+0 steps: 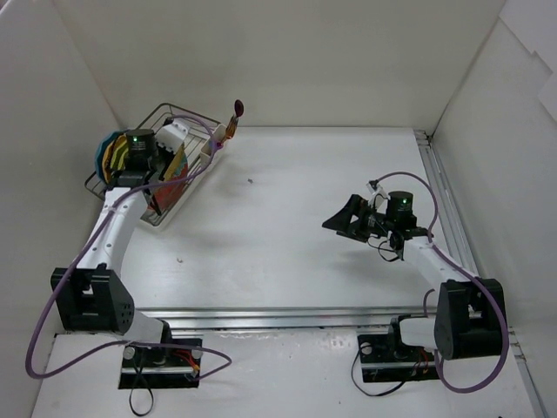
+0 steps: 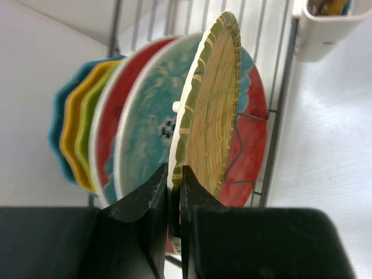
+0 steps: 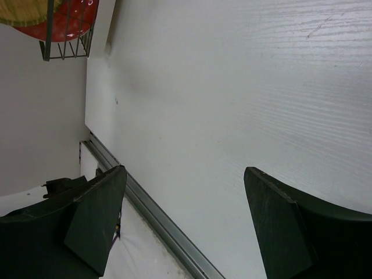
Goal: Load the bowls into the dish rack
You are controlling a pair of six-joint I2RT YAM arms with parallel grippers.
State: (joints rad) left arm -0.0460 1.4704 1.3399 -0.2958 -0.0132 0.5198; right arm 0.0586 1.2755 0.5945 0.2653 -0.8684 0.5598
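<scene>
The dish rack (image 1: 174, 113) stands at the far left of the table, with several bowls upright in its slots. In the left wrist view, from left to right, they are blue (image 2: 55, 128), orange (image 2: 72, 133), green (image 2: 87, 128), a red-and-teal bowl (image 2: 145, 133), the tan woven bowl (image 2: 212, 110) and another red-and-teal bowl (image 2: 253, 133). My left gripper (image 2: 174, 174) is shut on the upper rim of the tan woven bowl, which stands upright in the rack; the gripper also shows in the top view (image 1: 165, 172). My right gripper (image 3: 185, 170) is open and empty above the bare table at mid right (image 1: 344, 218).
A white utensil cup (image 2: 325, 26) hangs on the rack's corner, and a utensil with a dark red tip (image 1: 237, 111) sticks up from it. A metal rail (image 3: 163, 224) runs along the table's near edge. White walls close in the back and sides.
</scene>
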